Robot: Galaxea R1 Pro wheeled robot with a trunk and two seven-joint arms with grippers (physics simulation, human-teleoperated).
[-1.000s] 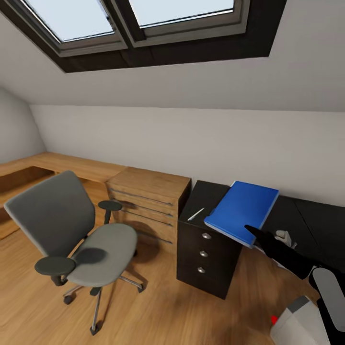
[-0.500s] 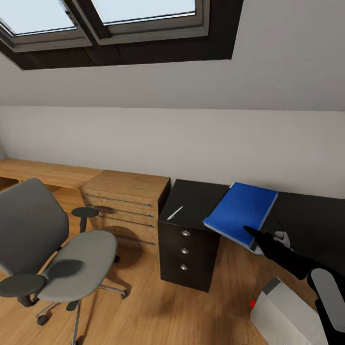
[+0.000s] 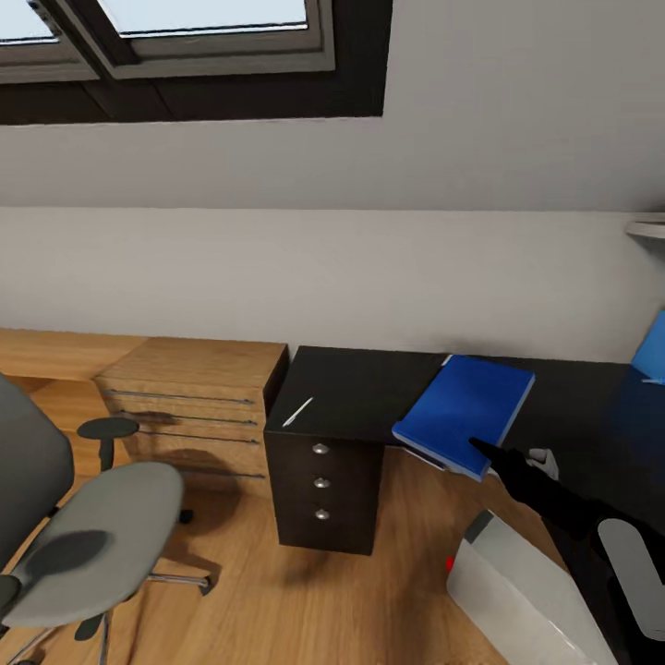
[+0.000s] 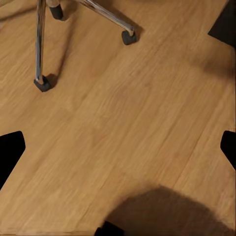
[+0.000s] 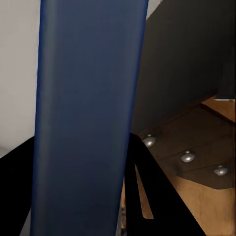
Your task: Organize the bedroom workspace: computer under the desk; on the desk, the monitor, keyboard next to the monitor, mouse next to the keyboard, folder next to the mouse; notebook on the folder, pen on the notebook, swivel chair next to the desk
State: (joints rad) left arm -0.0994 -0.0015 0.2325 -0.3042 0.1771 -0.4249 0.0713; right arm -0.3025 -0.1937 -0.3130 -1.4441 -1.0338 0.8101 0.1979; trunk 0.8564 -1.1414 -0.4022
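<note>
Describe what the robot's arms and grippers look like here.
The right arm is glossy black, with a pale grey-white fitting near the wrist and a grey oval panel lower down. The right gripper ends in slim, tapering black fingers. The left gripper's black fingertips are blunt.

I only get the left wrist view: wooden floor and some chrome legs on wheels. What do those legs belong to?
Observer: A grey chair, seen in the head view.
Visitor: Is the robot carrying anything?
Observer: Yes, the right tool is shut on a blue folder.
Visitor: Where is that folder?
Observer: Above the front edge of a black desk, where a pen lies.
</note>
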